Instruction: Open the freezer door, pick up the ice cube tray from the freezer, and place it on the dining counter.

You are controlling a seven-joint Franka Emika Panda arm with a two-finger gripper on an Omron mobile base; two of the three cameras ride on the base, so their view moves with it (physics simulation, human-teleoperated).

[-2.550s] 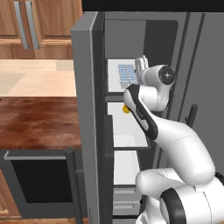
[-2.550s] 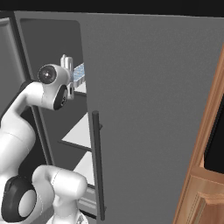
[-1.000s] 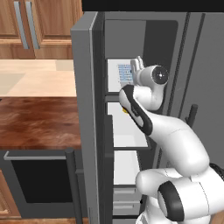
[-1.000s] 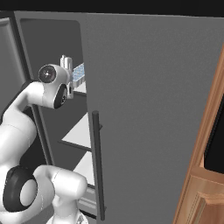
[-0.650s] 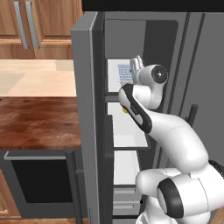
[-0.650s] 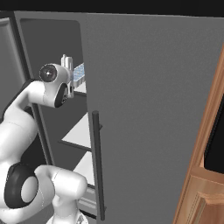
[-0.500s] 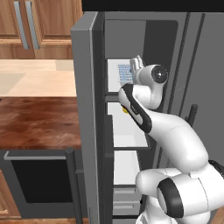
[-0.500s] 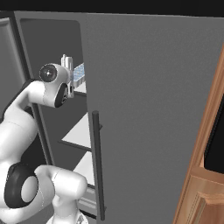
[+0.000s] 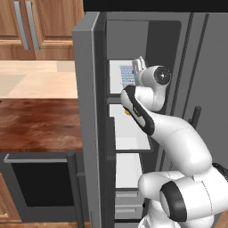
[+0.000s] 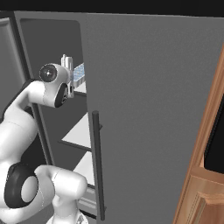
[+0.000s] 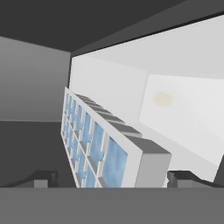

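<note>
Both gripper [image 11: 107, 178] fingertips wide apart, ice cube tray [image 11: 103, 146] between (no grip yet).

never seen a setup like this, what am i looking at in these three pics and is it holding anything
A white robot arm in a rendered kitchen. Two pictures come from cameras on its base, behind it to either side; the third looks along its hand. The freezer door stands open, and the gripper reaches into the freezer at an upper shelf. The ice cube tray lies on that white shelf between the open fingers, not gripped yet. The dark wood dining counter is on the left.
</note>
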